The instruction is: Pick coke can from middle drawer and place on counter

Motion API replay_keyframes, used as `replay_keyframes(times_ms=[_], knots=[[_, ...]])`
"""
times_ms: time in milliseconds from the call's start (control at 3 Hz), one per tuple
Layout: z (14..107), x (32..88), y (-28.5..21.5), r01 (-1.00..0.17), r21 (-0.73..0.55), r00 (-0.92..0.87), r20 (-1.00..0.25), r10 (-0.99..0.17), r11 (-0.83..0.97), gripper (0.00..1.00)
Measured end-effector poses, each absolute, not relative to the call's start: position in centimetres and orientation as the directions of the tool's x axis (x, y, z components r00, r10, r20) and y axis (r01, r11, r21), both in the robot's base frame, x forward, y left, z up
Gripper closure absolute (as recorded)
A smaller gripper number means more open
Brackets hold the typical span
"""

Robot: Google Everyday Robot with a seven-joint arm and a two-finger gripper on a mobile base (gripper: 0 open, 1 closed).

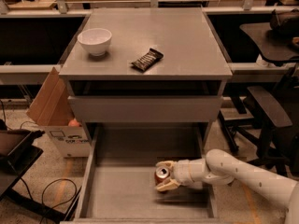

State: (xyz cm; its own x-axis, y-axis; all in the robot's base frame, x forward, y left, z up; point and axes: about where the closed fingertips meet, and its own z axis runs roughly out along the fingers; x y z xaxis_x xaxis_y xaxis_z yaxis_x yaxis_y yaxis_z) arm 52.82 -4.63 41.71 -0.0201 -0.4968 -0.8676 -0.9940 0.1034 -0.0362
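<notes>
The coke can (161, 175), orange-red with a silver lid, stands upright on the floor of the open middle drawer (121, 199), right of centre. My gripper (162, 176) reaches in from the right on a white arm, its two tan fingers (165, 164) on either side of the can, closing on it. The counter (163, 41) is the grey slab on top of the cabinet, above and behind the drawer.
A white bowl (95, 41) and a dark snack-bar wrapper (147, 59) lie on the counter. A cardboard box (56, 111) stands left of the cabinet. Dark office chairs (271, 106) stand to the right. Cables lie on the floor at left.
</notes>
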Motion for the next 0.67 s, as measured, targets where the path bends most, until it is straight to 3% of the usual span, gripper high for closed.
replay_keyframes(times_ms=[333, 667], knots=[[43.2, 51.6, -4.1, -0.993, 0.025, -0.067, -0.926, -0.373, 0.117, 0.7], [47.0, 49.1, -1.7, -0.985, 0.116, -0.151, -0.938, -0.313, 0.127, 0.93]])
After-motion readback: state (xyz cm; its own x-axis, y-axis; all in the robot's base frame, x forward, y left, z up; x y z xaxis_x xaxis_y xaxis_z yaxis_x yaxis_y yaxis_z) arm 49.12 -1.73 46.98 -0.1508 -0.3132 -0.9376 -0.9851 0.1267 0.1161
